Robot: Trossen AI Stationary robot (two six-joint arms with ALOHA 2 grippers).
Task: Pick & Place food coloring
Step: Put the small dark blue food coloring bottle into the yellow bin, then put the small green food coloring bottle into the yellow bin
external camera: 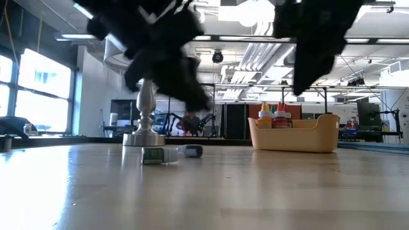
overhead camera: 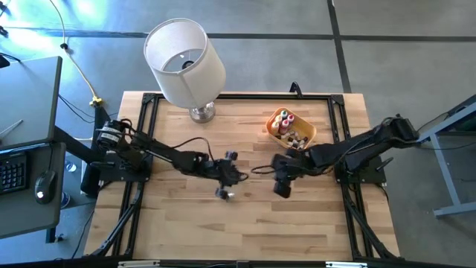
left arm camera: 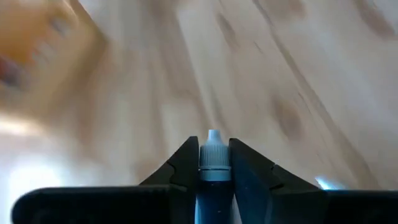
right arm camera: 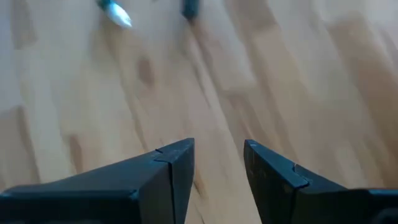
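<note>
My left gripper (overhead camera: 242, 177) is over the middle of the table, shut on a small blue food coloring bottle (left arm camera: 213, 163) with a whitish pointed cap. Two more small bottles lie on their sides on the wood below it, a green one (external camera: 153, 155) and a bluish one (external camera: 192, 151). Several bottles show in the high view. My right gripper (right arm camera: 217, 158) hangs open to the right of the left one, with nothing between its fingers. An orange bowl (overhead camera: 306, 136) at the far right holds several upright bottles (external camera: 273, 117). My left gripper pinches the blue bottle between its two fingers, one finger (left arm camera: 184, 163) on each side of the body just below the cap (left arm camera: 213, 142). The bottle lies along the fingers, and its cap points out past their tips. It is lifted clear of the table.
A lamp with a white shade (overhead camera: 184, 59) stands on its silver foot (external camera: 144, 137) at the far left-middle of the table. A black frame (overhead camera: 238, 97) runs round the table's edges. Bare wood lies along the near side.
</note>
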